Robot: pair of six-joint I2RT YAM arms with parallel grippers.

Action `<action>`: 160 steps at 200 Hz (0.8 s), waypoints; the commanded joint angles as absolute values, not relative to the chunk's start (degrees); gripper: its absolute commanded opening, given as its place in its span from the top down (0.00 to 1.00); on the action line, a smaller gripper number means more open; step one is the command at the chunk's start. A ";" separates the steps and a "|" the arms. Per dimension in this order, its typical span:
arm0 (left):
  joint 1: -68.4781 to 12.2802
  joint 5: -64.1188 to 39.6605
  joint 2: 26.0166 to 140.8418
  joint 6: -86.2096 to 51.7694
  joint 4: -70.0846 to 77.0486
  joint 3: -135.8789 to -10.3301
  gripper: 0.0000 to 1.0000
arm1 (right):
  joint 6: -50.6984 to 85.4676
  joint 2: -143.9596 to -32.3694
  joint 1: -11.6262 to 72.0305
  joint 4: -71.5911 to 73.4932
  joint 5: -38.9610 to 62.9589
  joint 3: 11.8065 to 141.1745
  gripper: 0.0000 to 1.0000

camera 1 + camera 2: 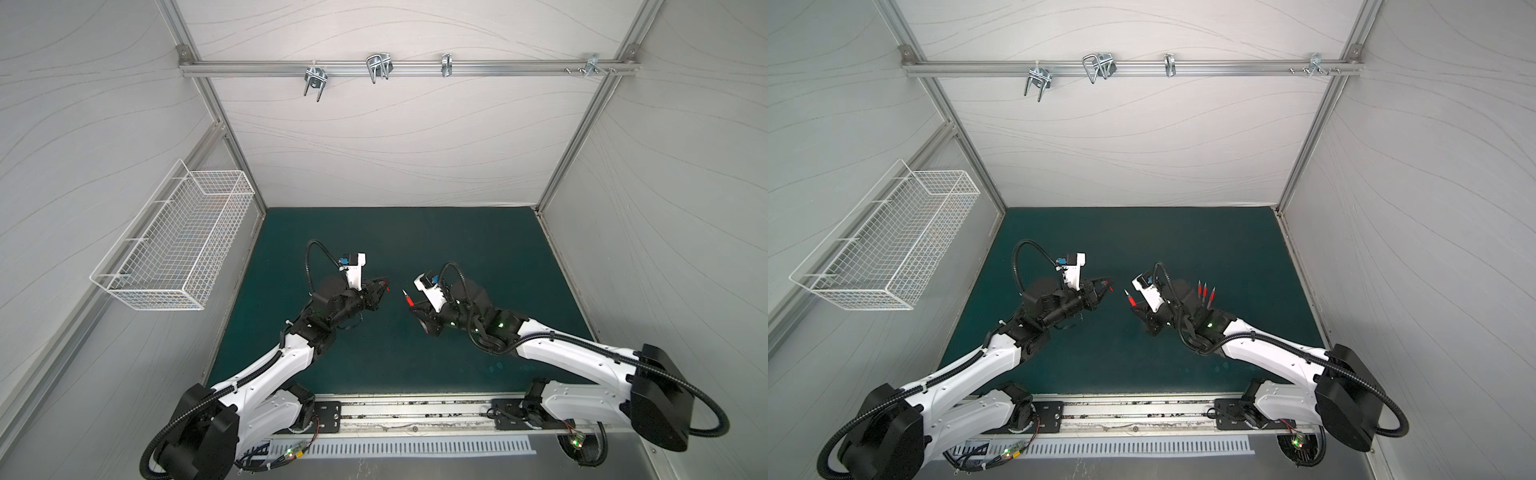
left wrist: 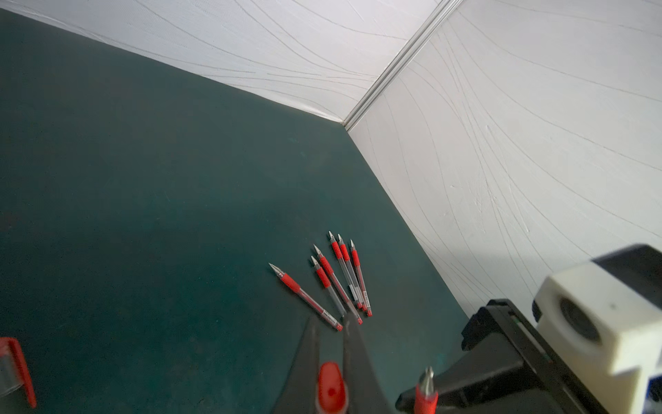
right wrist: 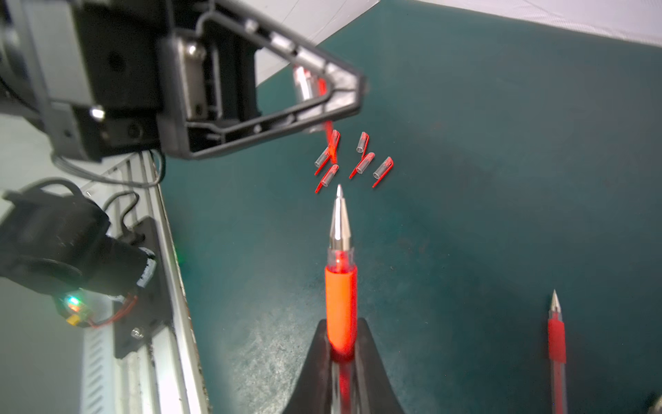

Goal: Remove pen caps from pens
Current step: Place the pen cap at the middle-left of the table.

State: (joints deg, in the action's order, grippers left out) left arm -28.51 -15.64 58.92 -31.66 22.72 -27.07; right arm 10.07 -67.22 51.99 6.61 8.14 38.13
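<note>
Showing six loose pen caps (image 3: 353, 157) — right wrist only, hidden from top views

Seven uncapped pens (image 2: 339, 277), six loose caps (image 3: 353, 161) on mat, one cap (image 2: 332, 389) held.

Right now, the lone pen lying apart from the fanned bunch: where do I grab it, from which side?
Probably best: take the lone pen at its clear barrel, mid-length, coming straight down, jaws across its long axis. It lies flat on the green mat with bare mat on both flanks; the fanned pens crowd and cross.
</note>
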 commanded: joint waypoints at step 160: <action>-24.03 10.27 66.85 -34.21 -0.63 -35.21 1.00 | 27.09 -63.57 31.39 -4.24 -11.81 34.94 1.00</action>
State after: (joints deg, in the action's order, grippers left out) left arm -24.67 4.95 64.45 -33.26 3.38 -31.40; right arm 22.24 -64.58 34.96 0.78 -5.15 35.81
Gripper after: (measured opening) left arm 0.109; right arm 0.118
